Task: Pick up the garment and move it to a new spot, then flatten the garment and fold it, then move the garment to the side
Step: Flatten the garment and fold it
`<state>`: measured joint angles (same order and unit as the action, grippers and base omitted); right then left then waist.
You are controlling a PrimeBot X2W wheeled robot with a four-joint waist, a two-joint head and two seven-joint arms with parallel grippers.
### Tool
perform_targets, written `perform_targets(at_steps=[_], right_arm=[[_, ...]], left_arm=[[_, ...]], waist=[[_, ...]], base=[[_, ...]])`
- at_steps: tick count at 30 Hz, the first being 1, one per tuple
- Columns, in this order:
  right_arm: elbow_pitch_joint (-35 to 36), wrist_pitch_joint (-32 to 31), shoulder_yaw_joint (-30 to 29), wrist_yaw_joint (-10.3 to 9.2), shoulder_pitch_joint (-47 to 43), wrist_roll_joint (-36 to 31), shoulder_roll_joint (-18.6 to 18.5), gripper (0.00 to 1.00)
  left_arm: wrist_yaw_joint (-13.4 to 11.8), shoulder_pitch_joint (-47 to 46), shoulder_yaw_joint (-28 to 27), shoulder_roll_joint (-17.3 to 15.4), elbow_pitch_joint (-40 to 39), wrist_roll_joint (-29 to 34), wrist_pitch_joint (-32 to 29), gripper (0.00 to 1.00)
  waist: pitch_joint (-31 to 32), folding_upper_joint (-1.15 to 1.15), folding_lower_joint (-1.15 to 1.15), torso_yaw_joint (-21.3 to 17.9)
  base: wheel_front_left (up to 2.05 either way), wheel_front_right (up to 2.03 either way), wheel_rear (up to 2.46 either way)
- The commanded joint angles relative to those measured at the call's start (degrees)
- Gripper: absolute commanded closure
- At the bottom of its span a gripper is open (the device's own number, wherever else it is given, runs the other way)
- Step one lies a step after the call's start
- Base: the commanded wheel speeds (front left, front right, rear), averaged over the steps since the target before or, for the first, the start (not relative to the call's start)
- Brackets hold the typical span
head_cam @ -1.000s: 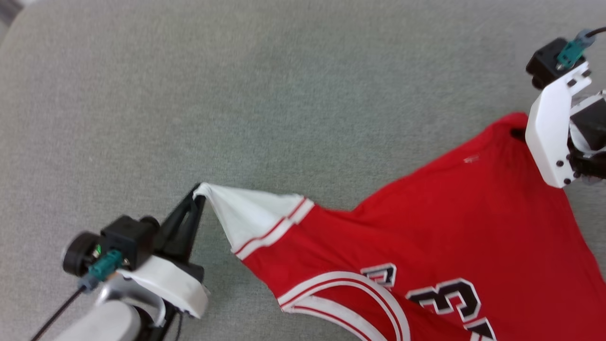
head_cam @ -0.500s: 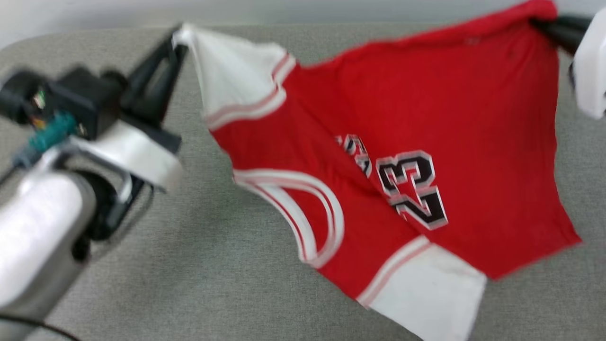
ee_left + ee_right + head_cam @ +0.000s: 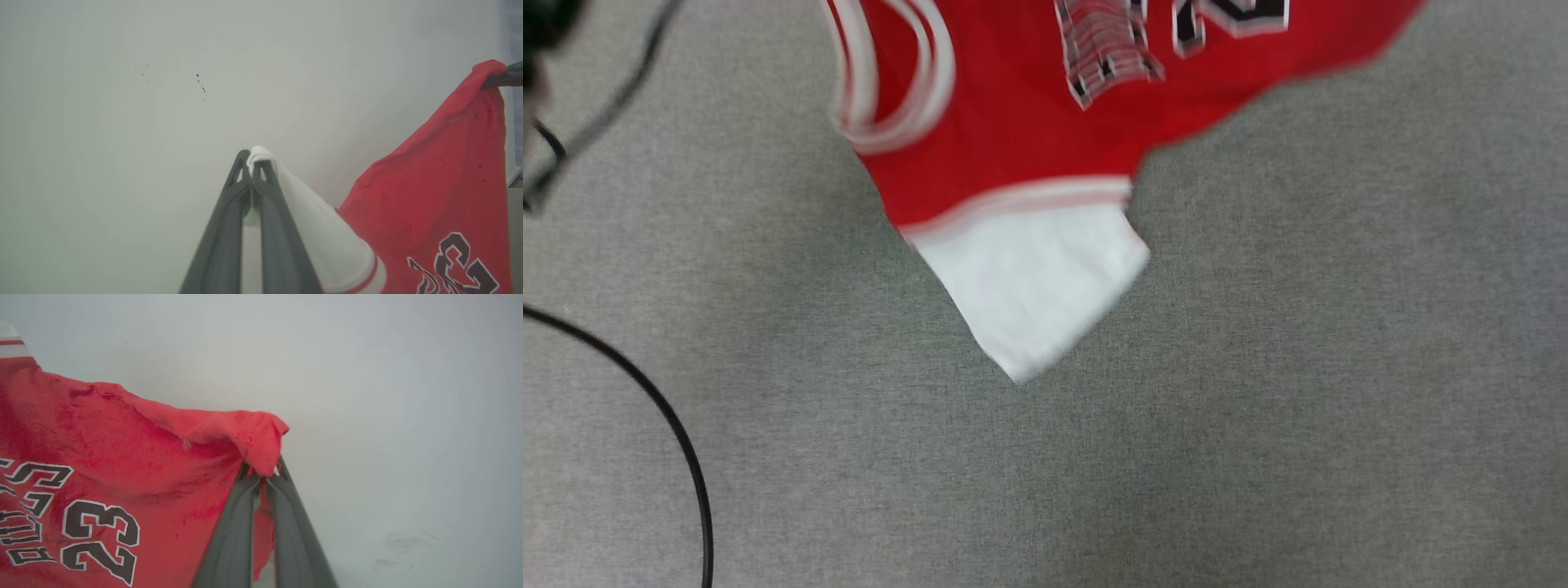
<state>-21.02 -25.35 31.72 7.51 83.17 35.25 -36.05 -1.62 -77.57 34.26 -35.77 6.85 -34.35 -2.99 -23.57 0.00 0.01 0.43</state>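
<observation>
Left gripper (image 3: 250, 157): jaws pressed together, pinching the very tip of a white sleeve (image 3: 318, 228); only a small fold of cloth shows past the fingertips.
Right gripper (image 3: 263, 473): jaws closed on a bunched red corner (image 3: 261, 437), with a strip of cloth trailing down between the fingers.
Garment (image 3: 1013, 122): a red jersey-style T-shirt, hung in the air between the two grips and sagging in the span between them. It hangs below both sets of jaws.
Second white sleeve (image 3: 1033, 286): the lowest part, dangling free, well below the jaws and over the grey fabric surface (image 3: 1258, 408). Whether it touches cannot be told.
Black cable (image 3: 678, 441): loops over the surface below the left arm, apart from the cloth.
Pale wall (image 3: 122, 122): beyond both fingertips.
Risk, slip: the left hold is shallow, so a sharp swing or stretch could pull the sleeve tip out.
Risk, landing: the loose sleeve could tuck under the body on lowering, making flattening harder.
Risk, snag: a low pass could drag the cloth onto the cable.
</observation>
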Motion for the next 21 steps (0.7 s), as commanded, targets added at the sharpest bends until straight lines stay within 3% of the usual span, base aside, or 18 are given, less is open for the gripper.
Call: perform_targets(at_steps=[1,11,21], right_arm=[[-1.6,1.0,-0.6,-0.04,2.7,-1.8,1.4,1.0],[-13.0,7.5,-1.6,-0.04,18.4,-11.1,6.9,1.0],[-23.4,13.1,0.5,-0.04,24.2,-13.7,10.5,1.0]], left_arm=[[0.5,-3.5,-0.5,0.9,1.9,0.3,-0.2,1.0],[4.9,-25.1,1.1,6.7,17.5,4.9,0.7,1.0],[7.4,-32.7,2.9,10.4,30.7,5.5,4.3,1.0]], waist=[[-2.0,0.0,-0.01,-0.2],[-6.0,0.0,-0.01,0.1],[-8.5,0.0,-0.01,-0.2]], base=[[0.0,0.0,0.0],[0.0,0.0,0.0],[0.0,0.0,0.0]])
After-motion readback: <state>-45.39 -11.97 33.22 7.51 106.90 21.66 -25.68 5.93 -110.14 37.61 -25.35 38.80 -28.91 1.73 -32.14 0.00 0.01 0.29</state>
